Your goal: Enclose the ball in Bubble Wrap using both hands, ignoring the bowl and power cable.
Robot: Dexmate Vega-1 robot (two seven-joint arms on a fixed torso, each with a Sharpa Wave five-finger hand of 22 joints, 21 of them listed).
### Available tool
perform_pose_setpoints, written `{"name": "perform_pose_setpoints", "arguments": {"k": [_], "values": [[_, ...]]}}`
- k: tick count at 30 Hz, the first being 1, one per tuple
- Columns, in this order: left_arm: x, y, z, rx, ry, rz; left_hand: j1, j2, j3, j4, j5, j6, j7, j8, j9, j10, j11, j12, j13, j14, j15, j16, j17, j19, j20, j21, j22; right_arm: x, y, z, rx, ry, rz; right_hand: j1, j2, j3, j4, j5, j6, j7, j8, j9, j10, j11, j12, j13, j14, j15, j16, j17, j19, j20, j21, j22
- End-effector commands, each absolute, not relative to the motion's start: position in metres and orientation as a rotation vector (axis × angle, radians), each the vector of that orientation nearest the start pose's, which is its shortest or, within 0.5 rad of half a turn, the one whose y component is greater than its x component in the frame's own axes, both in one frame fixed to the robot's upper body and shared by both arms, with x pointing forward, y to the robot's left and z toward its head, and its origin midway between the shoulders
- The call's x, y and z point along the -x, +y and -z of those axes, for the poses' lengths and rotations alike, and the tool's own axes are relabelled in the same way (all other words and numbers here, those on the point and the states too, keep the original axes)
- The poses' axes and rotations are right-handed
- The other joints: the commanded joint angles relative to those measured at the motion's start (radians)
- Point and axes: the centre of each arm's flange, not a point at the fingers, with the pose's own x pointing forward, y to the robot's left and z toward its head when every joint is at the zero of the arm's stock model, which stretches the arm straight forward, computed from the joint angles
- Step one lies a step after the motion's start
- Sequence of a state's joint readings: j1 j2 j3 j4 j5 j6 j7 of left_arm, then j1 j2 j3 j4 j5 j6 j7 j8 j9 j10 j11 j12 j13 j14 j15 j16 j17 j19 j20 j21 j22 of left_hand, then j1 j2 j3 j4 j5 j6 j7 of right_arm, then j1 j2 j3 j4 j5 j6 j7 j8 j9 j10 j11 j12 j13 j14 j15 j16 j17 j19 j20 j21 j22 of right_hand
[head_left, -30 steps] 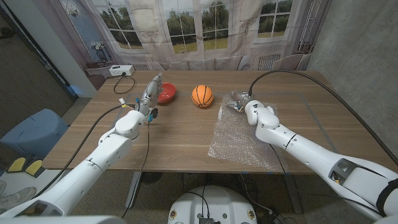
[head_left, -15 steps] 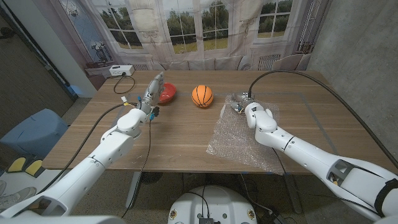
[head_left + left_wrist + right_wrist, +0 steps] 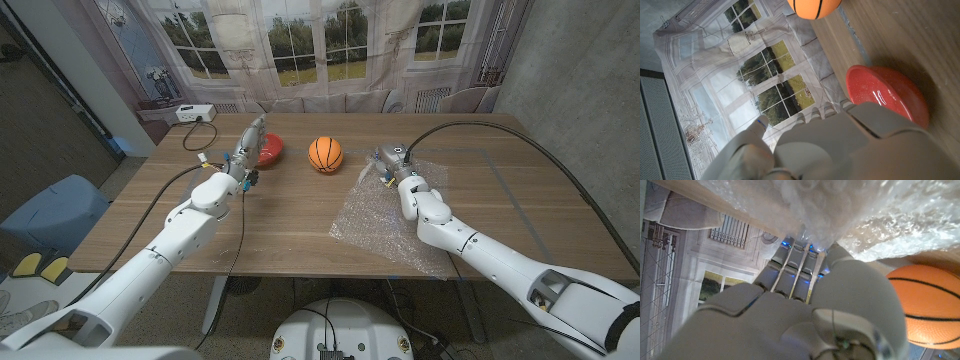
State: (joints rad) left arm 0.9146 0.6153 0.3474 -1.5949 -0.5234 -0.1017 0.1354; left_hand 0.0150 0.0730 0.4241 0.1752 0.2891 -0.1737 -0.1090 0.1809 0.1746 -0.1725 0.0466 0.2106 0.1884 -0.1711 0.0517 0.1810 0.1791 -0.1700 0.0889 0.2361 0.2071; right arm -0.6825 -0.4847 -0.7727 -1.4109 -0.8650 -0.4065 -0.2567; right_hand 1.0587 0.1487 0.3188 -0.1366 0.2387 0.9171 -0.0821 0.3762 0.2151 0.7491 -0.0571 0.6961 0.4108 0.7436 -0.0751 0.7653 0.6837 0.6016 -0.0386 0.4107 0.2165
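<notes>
Our right hand [image 3: 392,165] pinches the far corner of the clear, limp bubble-wrap sheet [image 3: 385,225]; it should slip easily. The light orange basketball-patterned ball [image 3: 325,154] sits just beside that hand and may roll, while our left hand [image 3: 247,145] hovers released, fingers extended.

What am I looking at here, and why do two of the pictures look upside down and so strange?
This is a robot with two white arms, each ending in a hand. The wide picture comes from a camera on its head, looking down at a wooden table. The other two come from cameras on its wrists, which turn with the arms, so the room looks flipped.

On the table lie an orange ball, a red bowl and a clear sheet of Bubble Wrap. The right hand grips the sheet's far edge; its wrist picture shows the wrap bunched at the fingers, with the ball beside. The left hand hovers near the bowl with straight fingers, holding nothing; its wrist camera shows the bowl.
</notes>
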Motion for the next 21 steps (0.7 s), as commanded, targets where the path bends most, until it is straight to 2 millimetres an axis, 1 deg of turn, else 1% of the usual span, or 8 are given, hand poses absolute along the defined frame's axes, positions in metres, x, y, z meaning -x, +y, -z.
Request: {"name": "perform_pose_setpoints", "arguments": {"k": [1,3,5,9,14,21], "values": [[-0.619,0.273,-0.007,-0.135,-0.590,0.152,0.000,0.056,-0.003,-0.001,0.005,-0.159,-0.004,-0.003,0.003,-0.194,-0.007,-0.003,0.006,-0.277,-0.004,-0.003,0.003,-0.172,-0.006,-0.004,0.003,-0.638,-0.184,0.015,1.291,-0.795,0.433,0.004,0.024,0.005,0.004,-0.009,0.027,0.011,0.010,0.004,0.016,0.006,0.010,0.001,0.015,-0.139,-0.003,0.004,0.006,0.006,0.006,0.002],[-0.619,0.272,-0.008,-0.134,-0.591,0.156,0.000,0.056,-0.004,-0.001,0.005,-0.159,-0.003,-0.003,0.003,-0.194,-0.007,-0.003,0.006,-0.278,-0.004,-0.003,0.003,-0.172,-0.006,-0.004,0.003,-0.635,-0.186,0.012,1.263,-0.807,0.442,0.005,0.024,0.006,0.004,-0.011,0.032,0.013,0.012,0.004,0.020,0.003,0.010,-0.001,0.017,-0.139,-0.006,0.005,0.007,0.009,0.008,0.002],[-0.620,0.271,-0.008,-0.136,-0.591,0.160,0.000,0.056,-0.004,-0.001,0.005,-0.160,-0.003,-0.003,0.003,-0.195,-0.007,-0.003,0.006,-0.279,-0.004,-0.003,0.003,-0.173,-0.007,-0.004,0.003,-0.631,-0.189,0.009,1.220,-0.816,0.447,0.007,0.024,0.007,0.003,-0.013,0.032,0.013,0.012,0.004,0.022,0.005,0.012,-0.001,0.021,-0.140,-0.006,0.006,0.008,0.011,0.010,0.002],[-0.620,0.271,-0.009,-0.135,-0.594,0.161,-0.001,0.056,-0.005,0.000,0.006,-0.161,-0.003,-0.003,0.003,-0.197,-0.008,-0.004,0.006,-0.280,-0.004,-0.003,0.003,-0.174,-0.007,-0.004,0.004,-0.628,-0.190,0.007,1.175,-0.824,0.444,0.007,0.024,0.007,0.004,-0.016,0.035,0.013,0.013,0.004,0.026,0.004,0.013,-0.002,0.030,-0.138,-0.004,0.010,0.009,0.012,0.012,0.002],[-0.619,0.272,-0.009,-0.134,-0.599,0.163,-0.001,0.057,-0.005,0.000,0.006,-0.162,-0.003,-0.002,0.003,-0.197,-0.007,-0.004,0.006,-0.281,-0.004,-0.002,0.003,-0.174,-0.008,-0.004,0.004,-0.618,-0.184,-0.004,1.110,-0.842,0.418,0.010,0.023,0.008,0.003,-0.021,0.038,0.016,0.014,0.003,0.032,0.006,0.016,-0.003,0.038,-0.137,-0.002,0.016,0.008,0.015,0.015,0.002],[-0.614,0.275,-0.007,-0.131,-0.606,0.160,-0.001,0.059,-0.006,0.000,0.007,-0.161,-0.001,-0.001,0.003,-0.197,-0.006,-0.003,0.006,-0.281,-0.003,-0.001,0.002,-0.174,-0.007,-0.003,0.004,-0.610,-0.169,-0.015,1.073,-0.888,0.382,0.013,0.023,0.009,0.002,-0.025,0.039,0.016,0.013,0.003,0.032,0.008,0.018,-0.002,0.040,-0.136,-0.002,0.022,0.008,0.017,0.018,0.002]]}}
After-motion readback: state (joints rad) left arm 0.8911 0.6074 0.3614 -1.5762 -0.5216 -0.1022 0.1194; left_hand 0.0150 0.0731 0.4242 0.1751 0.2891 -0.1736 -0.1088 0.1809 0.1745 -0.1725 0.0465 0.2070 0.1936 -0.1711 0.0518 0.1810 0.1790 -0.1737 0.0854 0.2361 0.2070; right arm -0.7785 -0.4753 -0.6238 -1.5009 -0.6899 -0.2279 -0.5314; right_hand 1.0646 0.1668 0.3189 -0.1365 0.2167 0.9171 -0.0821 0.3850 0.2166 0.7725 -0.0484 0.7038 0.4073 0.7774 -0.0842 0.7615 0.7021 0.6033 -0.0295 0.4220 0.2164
